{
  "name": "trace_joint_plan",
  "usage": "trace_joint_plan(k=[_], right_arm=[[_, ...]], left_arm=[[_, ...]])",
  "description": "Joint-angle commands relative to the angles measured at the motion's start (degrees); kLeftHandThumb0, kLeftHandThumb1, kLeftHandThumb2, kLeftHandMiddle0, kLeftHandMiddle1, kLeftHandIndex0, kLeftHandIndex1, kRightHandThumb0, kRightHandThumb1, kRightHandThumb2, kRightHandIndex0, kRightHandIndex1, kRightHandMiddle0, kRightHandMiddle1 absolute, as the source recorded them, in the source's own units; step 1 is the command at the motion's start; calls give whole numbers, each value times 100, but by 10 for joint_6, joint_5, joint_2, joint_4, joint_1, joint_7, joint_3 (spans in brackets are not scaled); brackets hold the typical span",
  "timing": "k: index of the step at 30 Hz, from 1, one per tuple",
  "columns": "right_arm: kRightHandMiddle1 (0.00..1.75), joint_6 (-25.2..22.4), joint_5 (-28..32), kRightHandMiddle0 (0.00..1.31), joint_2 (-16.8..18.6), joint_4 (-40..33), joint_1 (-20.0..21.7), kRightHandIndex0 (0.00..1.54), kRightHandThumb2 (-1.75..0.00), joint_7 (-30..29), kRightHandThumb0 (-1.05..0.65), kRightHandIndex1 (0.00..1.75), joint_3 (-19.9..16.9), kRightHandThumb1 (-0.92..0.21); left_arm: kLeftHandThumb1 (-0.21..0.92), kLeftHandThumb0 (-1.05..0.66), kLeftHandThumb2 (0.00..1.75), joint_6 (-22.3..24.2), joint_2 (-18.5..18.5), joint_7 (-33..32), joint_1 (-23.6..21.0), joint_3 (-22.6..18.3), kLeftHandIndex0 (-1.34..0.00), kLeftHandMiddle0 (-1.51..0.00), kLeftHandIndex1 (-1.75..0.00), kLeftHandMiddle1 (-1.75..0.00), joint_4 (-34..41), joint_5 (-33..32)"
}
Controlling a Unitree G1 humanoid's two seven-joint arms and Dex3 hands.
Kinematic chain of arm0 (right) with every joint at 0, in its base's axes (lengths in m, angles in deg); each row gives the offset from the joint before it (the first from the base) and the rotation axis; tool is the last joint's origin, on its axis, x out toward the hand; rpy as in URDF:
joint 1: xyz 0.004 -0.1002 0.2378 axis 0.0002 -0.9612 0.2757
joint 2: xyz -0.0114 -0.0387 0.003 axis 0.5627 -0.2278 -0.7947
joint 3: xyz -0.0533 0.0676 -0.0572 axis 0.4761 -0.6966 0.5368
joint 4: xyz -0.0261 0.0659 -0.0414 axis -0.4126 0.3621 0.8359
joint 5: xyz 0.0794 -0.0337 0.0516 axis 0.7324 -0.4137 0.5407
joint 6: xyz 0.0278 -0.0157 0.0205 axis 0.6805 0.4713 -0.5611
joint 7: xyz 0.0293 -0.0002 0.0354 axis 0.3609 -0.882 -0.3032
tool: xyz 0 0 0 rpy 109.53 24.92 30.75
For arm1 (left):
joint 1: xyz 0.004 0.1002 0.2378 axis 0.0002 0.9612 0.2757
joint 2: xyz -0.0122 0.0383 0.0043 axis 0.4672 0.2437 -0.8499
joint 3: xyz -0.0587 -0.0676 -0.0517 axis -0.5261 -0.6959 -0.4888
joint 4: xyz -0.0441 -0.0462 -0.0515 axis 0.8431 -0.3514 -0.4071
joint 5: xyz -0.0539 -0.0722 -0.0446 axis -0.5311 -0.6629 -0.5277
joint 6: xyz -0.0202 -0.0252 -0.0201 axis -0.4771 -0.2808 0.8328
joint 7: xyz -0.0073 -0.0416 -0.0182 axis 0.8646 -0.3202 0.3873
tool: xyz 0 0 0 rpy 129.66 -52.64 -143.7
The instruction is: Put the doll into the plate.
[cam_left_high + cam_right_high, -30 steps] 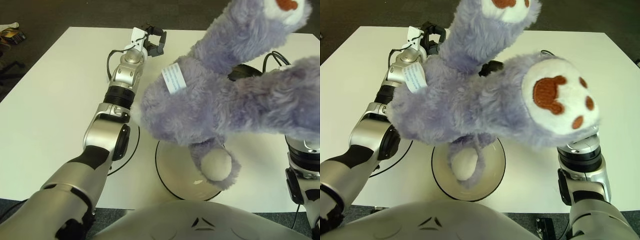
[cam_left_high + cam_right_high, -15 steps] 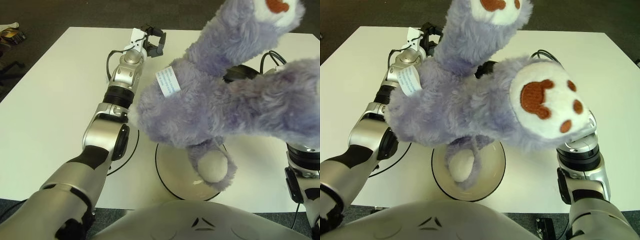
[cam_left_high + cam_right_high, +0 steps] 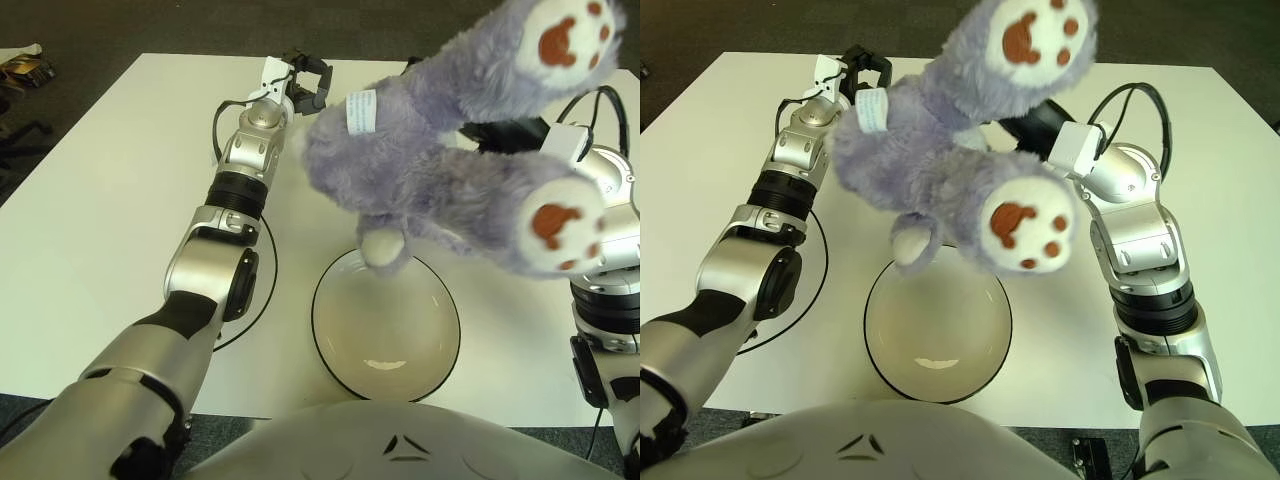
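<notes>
Purple doll (image 3: 940, 170) aloft, centre frame, above plate (image 3: 938, 375) on white bench (image 3: 700, 150). Right hand (image 3: 1035, 125) behind doll, fingers hidden, grip unclear. Left hand (image 3: 305, 85) upper left, fingers curled, nothing held.

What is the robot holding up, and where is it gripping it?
The right hand holds the purple plush doll aloft; the grip point is hidden behind its body.

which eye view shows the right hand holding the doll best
The right eye view: the right hand shows as dark fingers behind the purple plush doll, with its wrist and forearm fully visible. In the left eye view the doll's legs cover most of the hand, leaving only a dark sliver and the wrist at the frame's right edge.
</notes>
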Motion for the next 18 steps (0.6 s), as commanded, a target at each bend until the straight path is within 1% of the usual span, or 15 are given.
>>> trace_joint_plan(k=[1,6,9,14,18], right_arm=[[174,135,-101,58,-7,90,3,82,-145,-84,-1,148,-1,-13],[175,182,-118,57,-1,127,7,80,-141,-100,-1,146,-3,-16],[175,202,-125,56,3,141,8,79,-139,-105,-1,146,-6,-17],[175,218,-132,55,7,156,12,76,-137,-107,-1,148,-8,-19],[174,212,-133,54,8,155,12,71,-135,-100,-1,151,-12,-22]], left_arm=[[56,0,95,0,6,6,-16,-2,-42,-41,-175,-150,3,2],[59,-1,92,2,7,7,-16,0,-42,-38,-175,-149,4,4],[59,-1,91,2,7,5,-17,1,-42,-37,-175,-149,2,6],[62,-1,87,-1,8,6,-18,0,-41,-36,-175,-148,0,6],[65,-1,84,-4,9,9,-18,0,-40,-35,-175,-147,0,5]])
